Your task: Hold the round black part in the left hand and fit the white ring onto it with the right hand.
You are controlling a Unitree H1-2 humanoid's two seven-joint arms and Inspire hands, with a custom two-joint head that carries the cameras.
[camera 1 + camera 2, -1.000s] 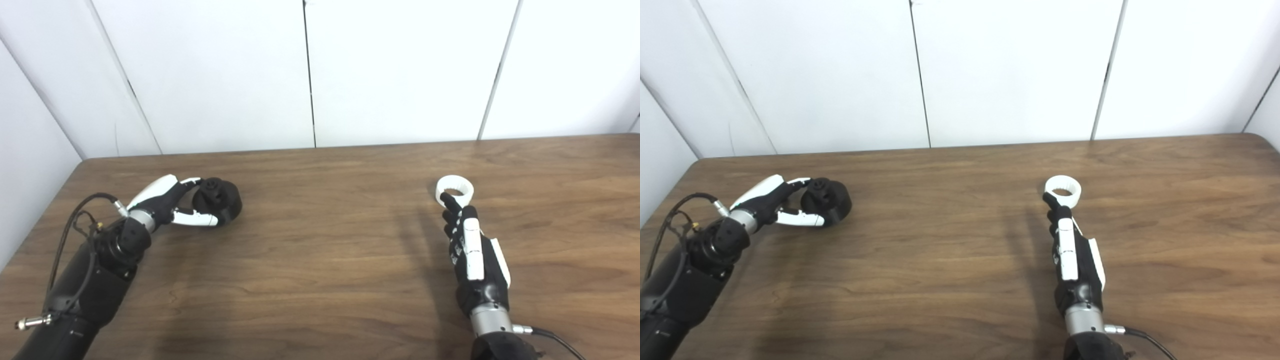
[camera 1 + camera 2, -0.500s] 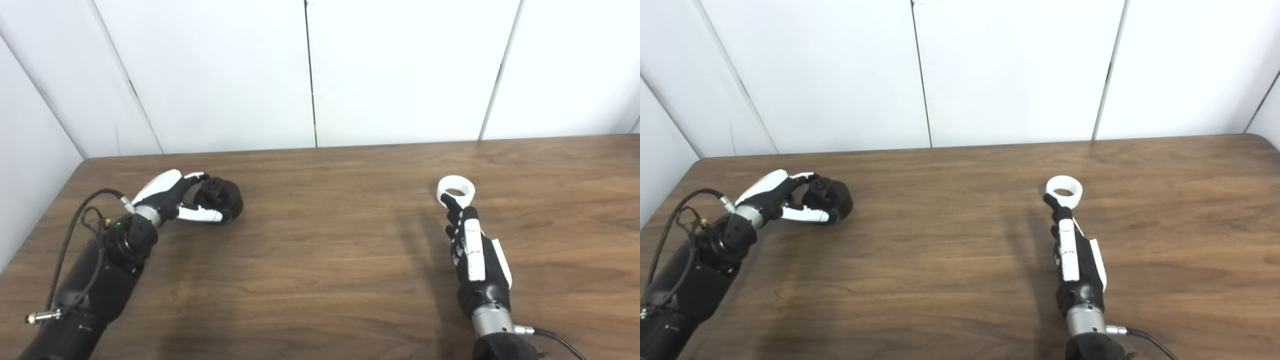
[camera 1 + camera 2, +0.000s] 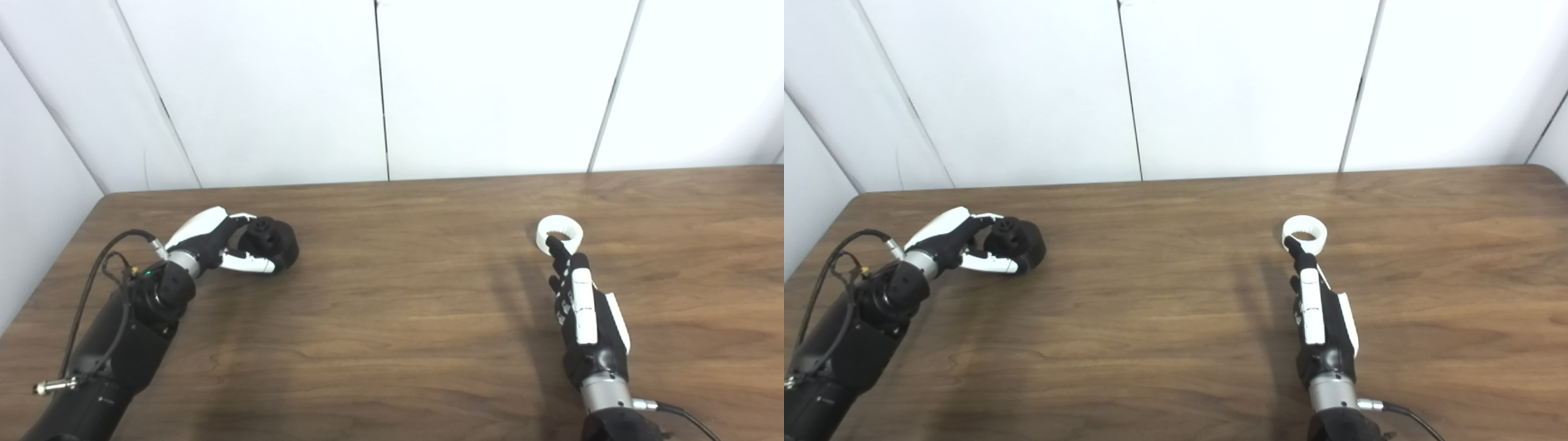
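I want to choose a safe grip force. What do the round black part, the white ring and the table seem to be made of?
Round black part: likely matte plastic or rubber; dull, no glints.
White ring: probably hard plastic, perhaps printed; opaque, with a faintly ribbed wall.
Table: wood or wood-look laminate; brown grain lines and a soft sheen.

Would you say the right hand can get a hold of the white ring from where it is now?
Not yet; it must first come down. The right hand still has its fingertips well above the white ring, which lies flat on the table with nothing around it. It has not closed on it yet.
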